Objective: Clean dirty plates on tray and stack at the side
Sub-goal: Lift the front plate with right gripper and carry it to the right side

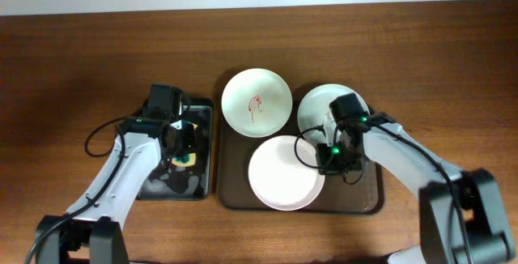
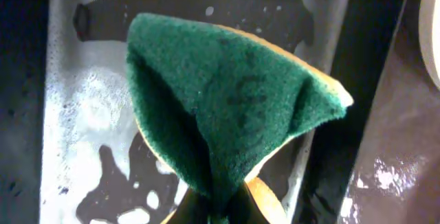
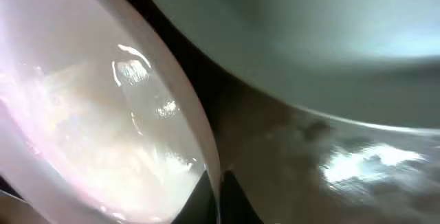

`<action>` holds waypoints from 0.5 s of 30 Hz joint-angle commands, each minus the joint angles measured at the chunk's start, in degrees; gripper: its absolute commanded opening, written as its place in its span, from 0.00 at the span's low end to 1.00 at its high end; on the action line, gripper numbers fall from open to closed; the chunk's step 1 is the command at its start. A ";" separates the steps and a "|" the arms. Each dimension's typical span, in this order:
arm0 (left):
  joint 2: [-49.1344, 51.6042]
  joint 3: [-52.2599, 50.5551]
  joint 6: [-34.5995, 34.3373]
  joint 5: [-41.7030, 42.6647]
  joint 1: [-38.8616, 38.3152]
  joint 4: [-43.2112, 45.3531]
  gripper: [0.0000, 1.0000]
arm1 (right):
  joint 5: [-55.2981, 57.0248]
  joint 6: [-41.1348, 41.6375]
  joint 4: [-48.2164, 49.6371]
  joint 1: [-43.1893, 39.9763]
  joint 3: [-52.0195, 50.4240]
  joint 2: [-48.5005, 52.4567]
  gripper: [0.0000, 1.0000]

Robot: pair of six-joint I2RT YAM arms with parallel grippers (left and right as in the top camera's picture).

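The dark brown tray [image 1: 368,199] holds three plates. A pale plate [image 1: 256,102] with a red scribble lies at its back left. A pale greenish plate [image 1: 317,106] lies at the back right, partly under my right arm; it also shows in the right wrist view [image 3: 309,31]. A plain white plate [image 1: 283,173] is at the front. My right gripper [image 1: 327,159] is shut on this plate's right rim [image 3: 172,114], with the fingers [image 3: 218,186] on either side of the edge. My left gripper [image 1: 183,146] is shut on a folded green and yellow sponge [image 2: 227,93] over the sponge tray.
The black-rimmed metal sponge tray [image 1: 154,185] stands left of the brown tray and is wet with foam patches [image 2: 75,114]. The brown tray's wet surface shows in the left wrist view [image 2: 395,162]. Cables trail from both arms. Bare wooden table [image 1: 421,53] surrounds the trays.
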 commanded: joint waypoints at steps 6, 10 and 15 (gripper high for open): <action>-0.63 -7.72 1.16 -0.20 0.24 8.00 0.10 | 40.22 7.10 -2.60 12.48 3.06 -17.51 0.04; -0.63 -9.81 1.14 -0.17 0.24 7.93 0.82 | 56.89 8.22 -1.68 23.61 3.06 -17.51 0.04; -0.66 -12.76 1.11 -0.13 0.24 7.21 0.74 | 65.11 8.15 -0.96 31.15 5.68 -17.53 0.04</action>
